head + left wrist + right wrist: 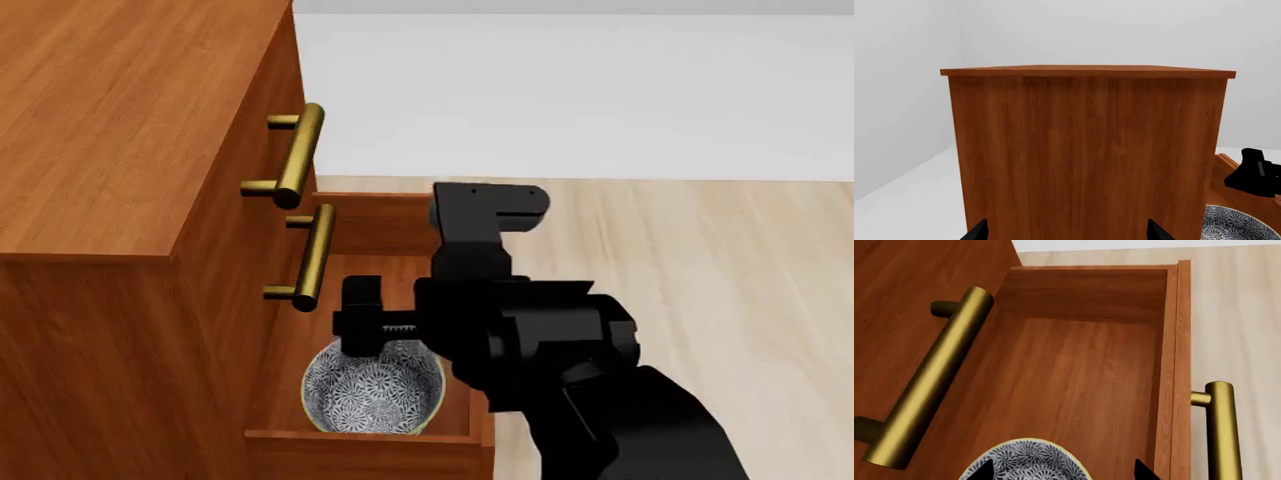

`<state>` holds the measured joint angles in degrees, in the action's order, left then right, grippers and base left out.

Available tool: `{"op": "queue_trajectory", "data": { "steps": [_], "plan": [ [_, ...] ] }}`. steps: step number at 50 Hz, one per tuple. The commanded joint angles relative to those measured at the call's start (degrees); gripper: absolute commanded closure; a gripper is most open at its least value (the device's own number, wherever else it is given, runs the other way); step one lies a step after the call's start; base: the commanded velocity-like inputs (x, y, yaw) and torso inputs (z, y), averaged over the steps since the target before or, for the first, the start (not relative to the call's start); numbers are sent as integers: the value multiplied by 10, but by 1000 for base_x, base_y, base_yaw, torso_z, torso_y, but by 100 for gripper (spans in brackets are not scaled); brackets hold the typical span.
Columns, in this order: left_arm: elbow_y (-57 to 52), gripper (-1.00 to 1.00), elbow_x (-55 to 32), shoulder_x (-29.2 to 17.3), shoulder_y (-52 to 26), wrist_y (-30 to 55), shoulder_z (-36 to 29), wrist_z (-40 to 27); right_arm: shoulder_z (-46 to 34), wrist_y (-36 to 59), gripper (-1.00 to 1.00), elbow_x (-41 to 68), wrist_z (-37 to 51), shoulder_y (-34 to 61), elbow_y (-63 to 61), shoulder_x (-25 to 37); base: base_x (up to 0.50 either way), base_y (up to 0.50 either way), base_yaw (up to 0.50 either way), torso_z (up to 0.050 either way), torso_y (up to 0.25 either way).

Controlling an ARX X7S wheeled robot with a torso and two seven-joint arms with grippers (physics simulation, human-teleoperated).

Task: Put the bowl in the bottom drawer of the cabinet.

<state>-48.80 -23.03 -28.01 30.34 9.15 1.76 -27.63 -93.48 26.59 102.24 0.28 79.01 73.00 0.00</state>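
The cabinet (120, 150) is a reddish-brown chest at the left of the head view, and its plain side panel (1087, 160) fills the left wrist view. Its bottom drawer (367, 445) stands pulled out. The blue-and-white bowl (374, 392) sits upright on the drawer floor, also visible as the bowl (1029, 462) and the bowl (1235, 225). My right gripper (358, 320) hovers just above the bowl's far rim, open (1064, 471), with its fingertips spread narrower than the bowl. My left gripper (1067, 232) is open in front of the cabinet's side, holding nothing.
Two brass bar handles (300, 155) (314, 255) of the upper drawers jut out over the open drawer. The bottom drawer's own handle (1221, 430) is on its front. Pale wood floor (721, 270) lies to the right, and white walls stand behind.
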Motion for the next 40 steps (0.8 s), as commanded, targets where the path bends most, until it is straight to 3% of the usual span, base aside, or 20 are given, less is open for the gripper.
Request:
{"op": "queue_trajectory", "data": {
  "steps": [1, 37, 40],
  "plan": [
    [-2, -100, -1, -1, 1, -1, 0, -2, 1, -3, -100, -5, 1, 18, 3, 0, 0, 0, 0, 0, 0],
    [-10, -100, 9, -6, -12, 15, -20, -12, -15, -49, -100, -13, -12, 107, 18, 1, 0, 0, 0, 0, 0],
    [-6, -100, 11, -5, -15, 14, -26, -10, -1, -70, -100, -6, 34, 114, -60, 42, 0, 0, 0, 0, 0]
  ]
}}
